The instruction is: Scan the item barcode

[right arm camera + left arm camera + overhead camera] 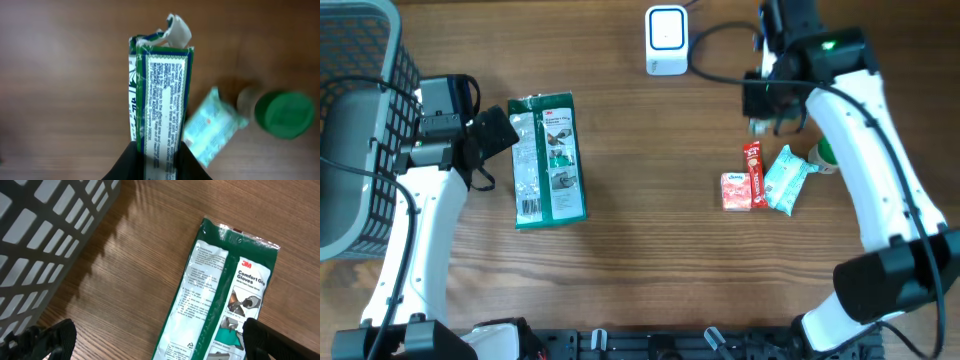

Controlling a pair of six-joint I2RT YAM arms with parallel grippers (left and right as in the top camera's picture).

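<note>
Wood-grain table (640, 280) carries everything. From overhead, the right gripper (772, 105) hangs at the far right of the table, just right of the white scanner (666, 40) and well apart from the green gloves packet (548, 160) on the left. That view hides what the gripper has, since the arm covers it.

The right wrist view settles it. The gripper is closed narrowly on the lower end of a narrow green and white box (162, 90), with a finger pressed to each long side. The box points away from the camera, printed text facing up and a torn flap at its far end. I cannot see a barcode on the face that shows. Below it, blurred, lie a teal packet (210, 125) and a bottle with a green lid (282, 114). Only overhead shows the red stick packet (753, 172) and the small pink box (735, 192) touching it.

The left gripper (162, 342) is spread wide and holds nothing. Its fingers (55, 335) show at the bottom corners of the left wrist view, above the near end of the gloves packet. A grey basket (45, 240) stands beside it.
</note>
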